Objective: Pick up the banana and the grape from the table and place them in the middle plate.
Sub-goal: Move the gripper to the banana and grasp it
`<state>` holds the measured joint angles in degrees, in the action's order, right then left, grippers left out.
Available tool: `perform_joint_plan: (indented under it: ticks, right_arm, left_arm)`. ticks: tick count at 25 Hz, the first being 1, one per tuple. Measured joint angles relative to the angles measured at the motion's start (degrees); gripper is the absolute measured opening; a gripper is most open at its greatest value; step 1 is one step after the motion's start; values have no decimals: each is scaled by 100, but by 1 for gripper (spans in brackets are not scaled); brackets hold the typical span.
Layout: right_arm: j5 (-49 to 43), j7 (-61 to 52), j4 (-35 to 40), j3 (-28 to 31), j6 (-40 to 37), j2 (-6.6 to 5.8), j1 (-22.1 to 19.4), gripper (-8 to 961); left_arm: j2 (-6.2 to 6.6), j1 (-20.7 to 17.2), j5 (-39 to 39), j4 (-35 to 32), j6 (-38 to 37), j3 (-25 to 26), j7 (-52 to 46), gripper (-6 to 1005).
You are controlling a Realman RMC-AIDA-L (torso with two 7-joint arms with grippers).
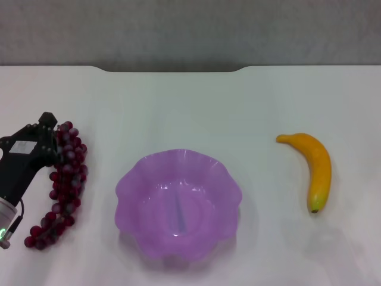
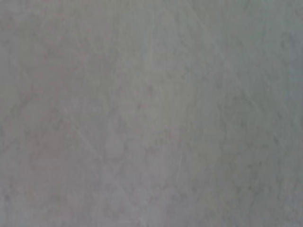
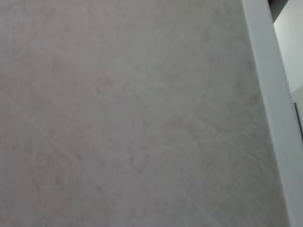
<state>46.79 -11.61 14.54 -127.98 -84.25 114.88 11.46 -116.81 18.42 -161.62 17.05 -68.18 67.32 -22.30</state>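
Note:
The grape (image 1: 65, 185), a long dark red-purple bunch, lies on the white table (image 1: 190, 107) at the left. My left gripper (image 1: 47, 134) is raised well above the table, only appearing over the bunch's far end from above. The purple scalloped middle plate (image 1: 128, 185) stands empty in the centre front. The yellow-orange banana (image 1: 317, 170) lies to the right of the plate, dark tip toward me. The left wrist view shows only a bare pale surface. My right gripper is out of view.
The table's far edge has a notch (image 1: 172, 70) in the middle, with a grey wall behind it. The right wrist view shows a bare pale surface and a white strip (image 3: 270, 94).

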Motion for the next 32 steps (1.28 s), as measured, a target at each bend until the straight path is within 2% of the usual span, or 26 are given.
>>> perform_joint_plan:
  ticks: [13,18,24,32]
  right_arm:
    - [169,0,-4,18,4,1,-48,15]
    - [169,-24,-4,22,-26,-7,-28,116]
    - [376,-801,-2,261,-44,4,-18,255]
    - [344,-1316,-173,224,2,-26,-55,576]
  left_arm:
    - [-11,15,-10,-50,9,3,6,21]
    - [-10,20,-2,-52,2,29,7,34]
    - [8,22,-82,-33,22,-20,-23,230]
    - [-1,8,-116,-19,17,-19,-95,393]
